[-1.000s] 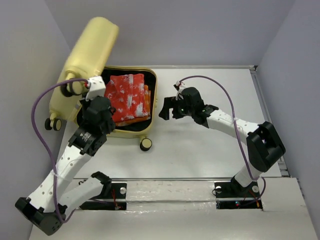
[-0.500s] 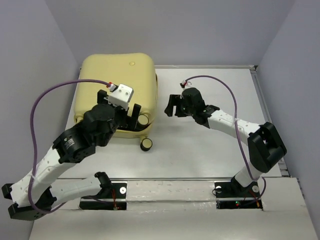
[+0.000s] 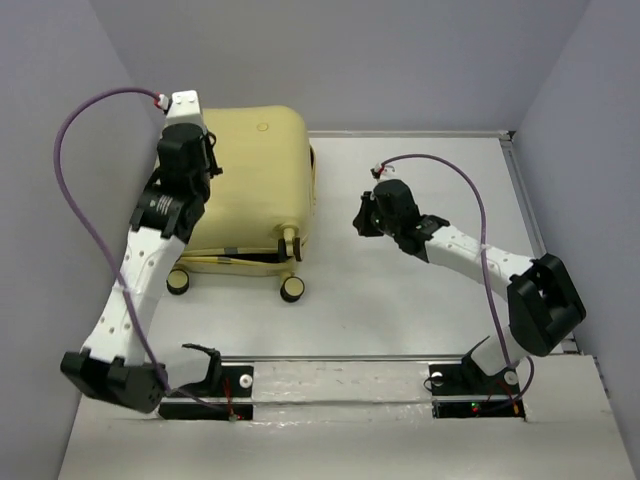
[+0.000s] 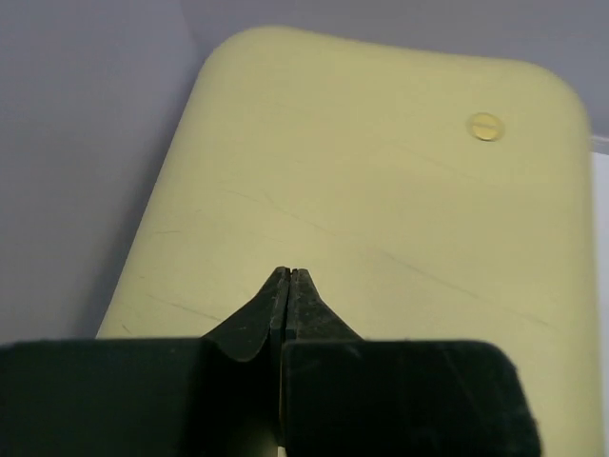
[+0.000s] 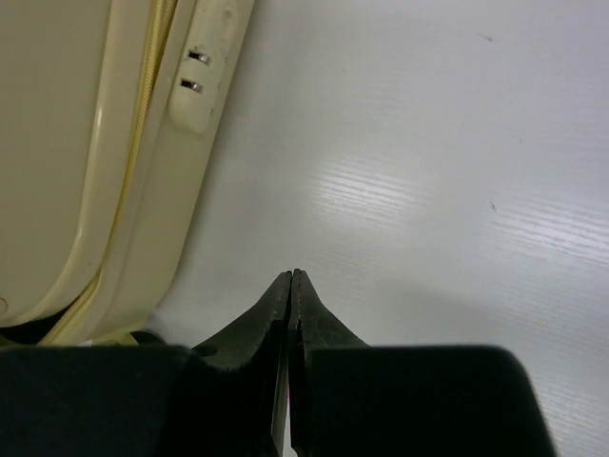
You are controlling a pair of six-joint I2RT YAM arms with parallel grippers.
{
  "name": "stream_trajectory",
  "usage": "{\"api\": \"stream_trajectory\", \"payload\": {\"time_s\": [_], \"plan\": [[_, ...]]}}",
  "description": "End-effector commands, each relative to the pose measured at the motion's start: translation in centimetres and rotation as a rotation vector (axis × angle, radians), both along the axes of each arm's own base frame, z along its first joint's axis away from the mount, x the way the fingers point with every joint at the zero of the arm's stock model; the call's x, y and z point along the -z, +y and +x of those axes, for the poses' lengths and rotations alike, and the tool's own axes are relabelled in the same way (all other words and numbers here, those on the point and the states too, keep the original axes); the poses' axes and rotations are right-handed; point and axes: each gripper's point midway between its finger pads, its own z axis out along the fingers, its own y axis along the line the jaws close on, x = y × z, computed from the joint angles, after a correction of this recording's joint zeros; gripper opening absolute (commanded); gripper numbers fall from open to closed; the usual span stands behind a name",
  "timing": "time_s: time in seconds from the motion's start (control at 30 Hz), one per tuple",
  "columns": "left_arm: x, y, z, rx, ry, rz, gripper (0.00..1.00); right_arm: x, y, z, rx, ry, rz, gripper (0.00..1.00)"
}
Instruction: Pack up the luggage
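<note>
Nearest the bases the surface (image 3: 400, 310) lies bare, so the right arm (image 3: 440, 240) has free room. Its jaws are pressed shut on nothing just beside the right flank of the luggage (image 3: 250, 190), which lies flat, lid on top, at the far left with its caster wheels (image 3: 292, 289) toward the bases. Farther back the left arm (image 3: 150, 230) holds its jaws shut and empty over the lid, hemmed in by the left wall (image 3: 60, 120). A sideways swing could strike that wall, and a hard push might skid the case or leave the dark seam on its near edge gaping.
</note>
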Motion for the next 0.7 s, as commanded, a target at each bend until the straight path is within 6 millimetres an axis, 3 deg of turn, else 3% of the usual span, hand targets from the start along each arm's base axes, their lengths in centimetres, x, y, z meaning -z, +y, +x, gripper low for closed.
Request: {"api": "stream_trajectory", "payload": {"time_s": [0.0, 0.03, 0.1, 0.13, 0.33, 0.4, 0.53, 0.67], "plan": [[-2.2, 4.8, 4.6, -0.127, -0.051, -0.189, 0.06, -1.9, 0.1, -0.6, -0.048, -0.059, 0.023, 0.07], [-1.0, 6.5, 6.1, -0.177, -0.024, -0.193, 0.06, -1.9, 0.1, -0.8, -0.057, -0.057, 0.026, 0.07], [-0.5, 8.5, 7.2, -0.231, -0.012, -0.218, 0.06, -2.0, 0.2, -1.1, -0.074, -0.060, 0.030, 0.07], [1.2, 11.7, 8.0, -0.312, 0.014, -0.249, 0.06, -2.1, 0.0, -1.3, -0.077, -0.065, 0.028, 0.07], [8.0, 18.7, 10.9, -0.434, 0.156, -0.339, 0.06, -1.9, 0.3, -2.7, -0.128, -0.060, 0.056, 0.07], [10.0, 20.8, 10.8, -0.499, 0.225, -0.312, 0.06, -2.2, 0.3, -3.0, -0.139, -0.066, 0.065, 0.07], [15.6, 21.8, 11.8, -0.494, 0.406, -0.302, 0.06, -2.2, 0.0, -3.5, -0.154, -0.073, 0.061, 0.07], [21.0, 18.7, 12.6, -0.362, 0.516, -0.437, 0.06, -2.2, -0.1, -3.8, -0.156, -0.076, 0.060, 0.07]]}}
